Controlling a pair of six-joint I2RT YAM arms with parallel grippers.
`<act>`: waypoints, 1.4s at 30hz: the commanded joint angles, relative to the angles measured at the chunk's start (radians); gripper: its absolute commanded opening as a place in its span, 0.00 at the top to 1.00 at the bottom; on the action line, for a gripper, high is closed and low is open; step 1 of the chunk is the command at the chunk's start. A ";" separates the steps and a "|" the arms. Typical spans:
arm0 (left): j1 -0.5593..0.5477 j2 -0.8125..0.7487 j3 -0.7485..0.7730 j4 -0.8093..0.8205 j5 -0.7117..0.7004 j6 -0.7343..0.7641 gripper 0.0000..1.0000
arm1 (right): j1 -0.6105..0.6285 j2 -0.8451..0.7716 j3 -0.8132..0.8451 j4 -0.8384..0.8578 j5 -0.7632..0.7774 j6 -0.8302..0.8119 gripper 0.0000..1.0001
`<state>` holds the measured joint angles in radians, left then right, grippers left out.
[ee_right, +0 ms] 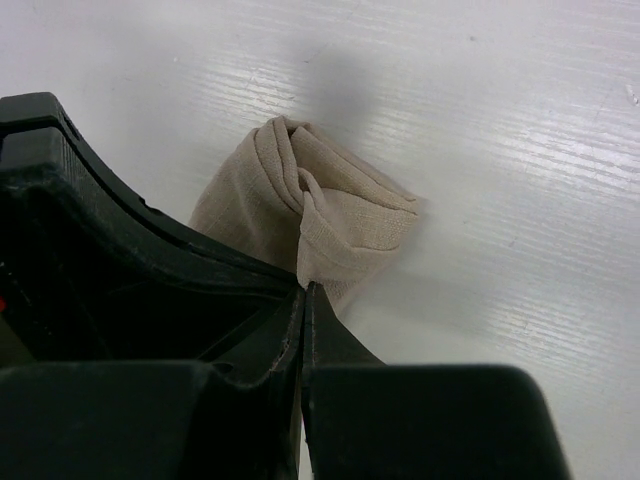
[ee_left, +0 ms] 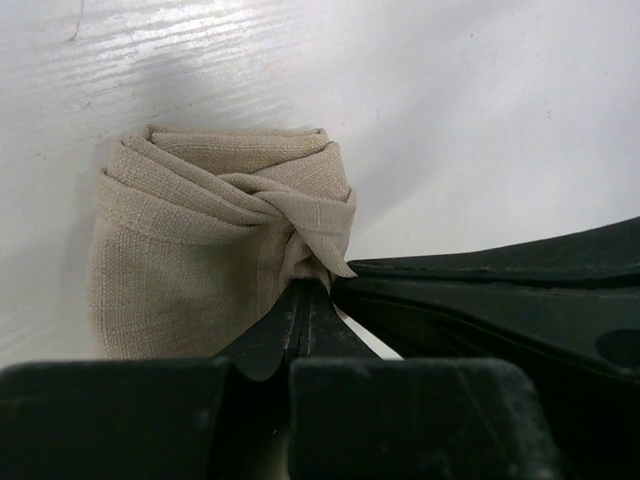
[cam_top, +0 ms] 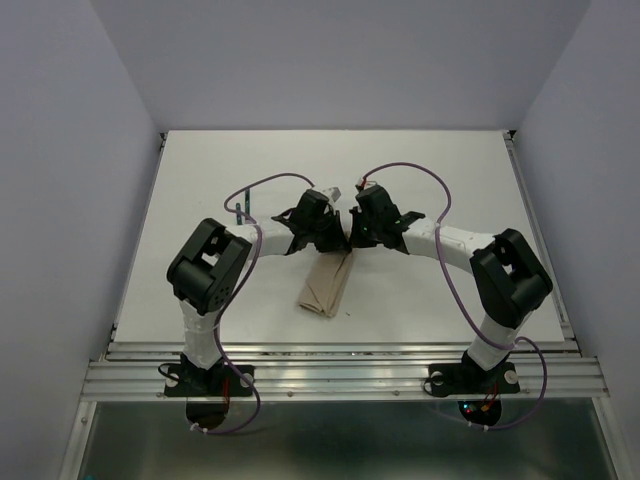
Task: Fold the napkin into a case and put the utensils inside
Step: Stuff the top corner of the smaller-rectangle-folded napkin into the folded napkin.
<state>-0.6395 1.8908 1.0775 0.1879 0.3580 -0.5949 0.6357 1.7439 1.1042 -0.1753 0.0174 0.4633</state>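
The beige napkin lies in the middle of the table as a narrow oblong, its far end twisted and bunched. My left gripper and right gripper meet tip to tip at that far end. In the left wrist view the jaws are pressed shut on a pinch of the napkin. In the right wrist view the jaws are shut on the edge of the napkin. A thin dark green piece, possibly a utensil handle, lies at the far left. No fork tines show.
The white table has raised rails on the left and right sides and a metal rail along the near edge. Purple cables loop over both arms. The right gripper's black body fills the right of the left wrist view.
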 commanded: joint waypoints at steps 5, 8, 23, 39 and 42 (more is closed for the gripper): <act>-0.003 0.048 0.055 0.073 0.013 -0.012 1.00 | 0.004 0.008 0.042 0.031 -0.051 -0.015 0.99; -0.003 0.070 0.056 0.081 0.001 -0.023 1.00 | 0.004 0.009 0.039 0.031 -0.053 -0.015 0.99; 0.006 -0.110 -0.059 0.070 -0.017 -0.016 1.00 | -0.005 0.020 0.037 0.019 -0.022 -0.015 0.99; 0.034 -0.027 -0.004 0.071 0.029 0.000 1.00 | -0.005 0.019 0.046 0.019 -0.034 -0.025 0.99; 0.032 -0.019 0.005 0.073 0.018 -0.002 1.00 | -0.005 0.019 0.048 0.019 -0.037 -0.026 0.99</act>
<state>-0.6067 1.8717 1.0401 0.2420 0.3691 -0.6113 0.6300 1.7615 1.1046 -0.1761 -0.0040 0.4477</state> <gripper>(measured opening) 0.022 0.014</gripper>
